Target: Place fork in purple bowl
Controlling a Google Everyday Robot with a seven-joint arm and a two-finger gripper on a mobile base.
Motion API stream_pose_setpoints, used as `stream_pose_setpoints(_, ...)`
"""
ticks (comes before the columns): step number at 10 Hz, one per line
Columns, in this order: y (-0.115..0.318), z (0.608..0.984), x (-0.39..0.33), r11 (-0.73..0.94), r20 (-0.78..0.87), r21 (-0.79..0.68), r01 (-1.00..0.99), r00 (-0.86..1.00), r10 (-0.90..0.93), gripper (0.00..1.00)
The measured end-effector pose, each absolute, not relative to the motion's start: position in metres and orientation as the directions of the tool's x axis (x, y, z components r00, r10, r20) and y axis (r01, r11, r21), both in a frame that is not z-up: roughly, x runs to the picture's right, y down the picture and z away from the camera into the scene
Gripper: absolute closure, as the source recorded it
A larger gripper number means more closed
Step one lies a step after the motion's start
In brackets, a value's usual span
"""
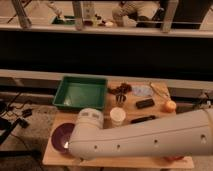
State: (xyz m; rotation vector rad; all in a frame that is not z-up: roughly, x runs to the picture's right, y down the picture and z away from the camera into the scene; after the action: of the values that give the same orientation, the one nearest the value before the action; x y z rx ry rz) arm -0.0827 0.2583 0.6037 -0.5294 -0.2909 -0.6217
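The purple bowl (pixel 61 137) stands at the table's front left corner, and its right side is covered by my arm. My white arm (pixel 145 137) stretches across the whole front of the table, with its rounded joint (pixel 90 125) right next to the bowl. The gripper is out of view, somewhere behind or below the arm, and it is shut. The fork is hidden.
A green tray (pixel 80 92) sits at the back left of the wooden table (pixel 55 157). A white cup (pixel 118 116) stands mid-table. To the right lie a black block (pixel 145 103), a black-handled utensil (pixel 142 119) and an orange ball (pixel 170 105). A dark railing runs behind.
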Motion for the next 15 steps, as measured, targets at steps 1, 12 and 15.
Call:
stream_pose_setpoints(1, 0.256, 0.609, -0.085, 0.688, 0.403, -0.381, 0.617, 0.781, -0.477, 0.98)
stream_pose_setpoints(12, 0.240, 0.643, -0.141, 0.710, 0.481, -0.312, 0.631, 0.749, -0.455, 0.98)
stream_pose_setpoints(15, 0.227, 0.666, -0.141, 0.703, 0.513, -0.311, 0.640, 0.735, -0.443, 0.98)
